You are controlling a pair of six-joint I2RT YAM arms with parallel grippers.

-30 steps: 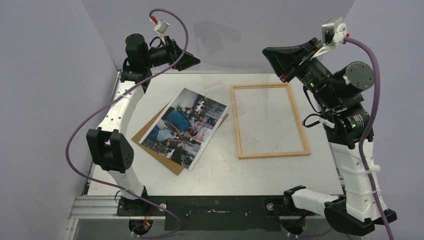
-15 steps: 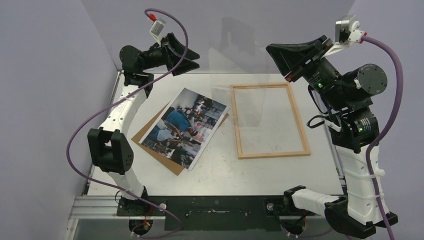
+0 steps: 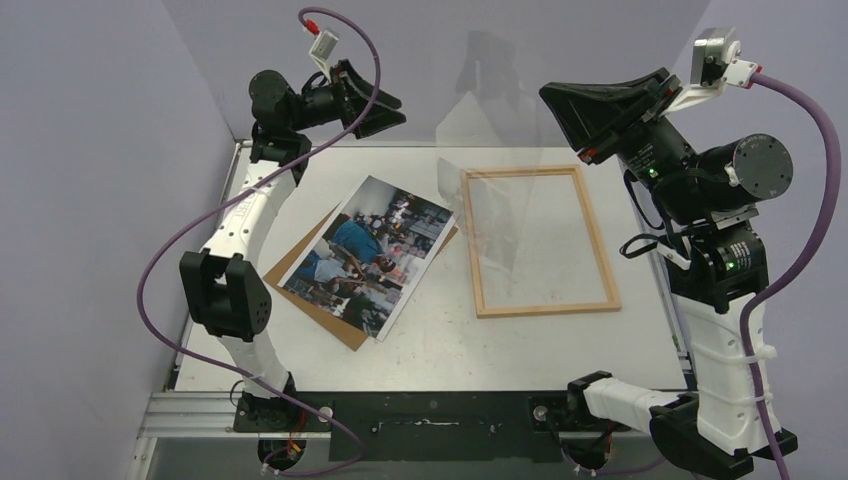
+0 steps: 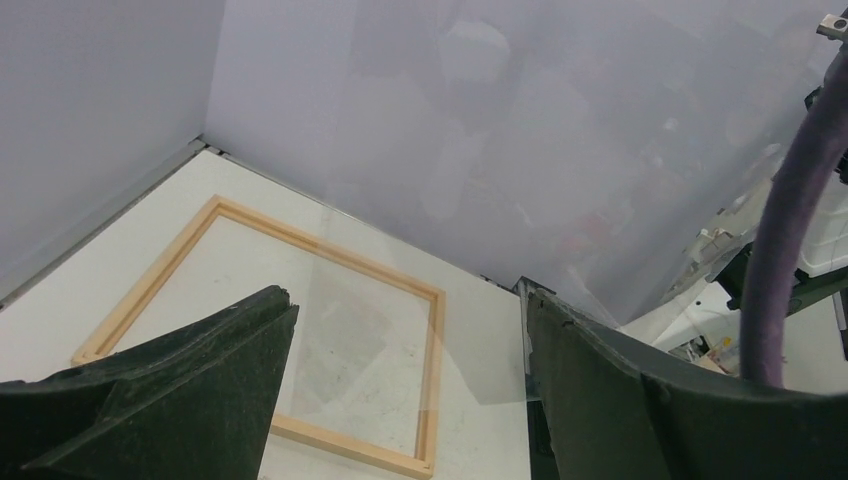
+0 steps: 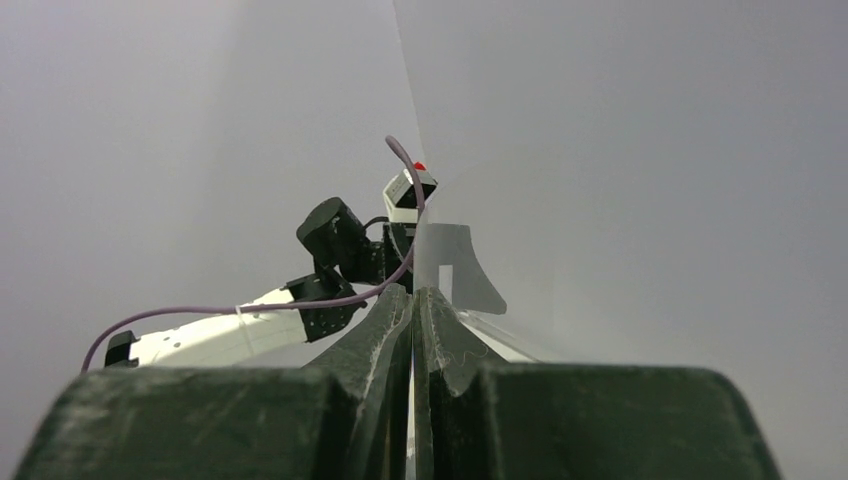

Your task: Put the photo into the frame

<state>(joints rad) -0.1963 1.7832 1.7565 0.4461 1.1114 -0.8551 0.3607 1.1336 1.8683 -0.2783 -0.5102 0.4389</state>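
White tabletop [image 3: 430,340] under pale lilac walls carries the frame [image 3: 520,172], flat at 3 o'clock of centre. The photo [image 3: 368,255] lies at 9 o'clock, face up, askew on a brown backing board [image 3: 289,264]; its detail is too small to read. The left gripper [image 4: 405,300] hovers at 11 o'clock, fingers spread and empty, apart from the photo. The right gripper [image 5: 412,295], at 1 o'clock, pinches a clear sheet [image 3: 495,215] above the frame.
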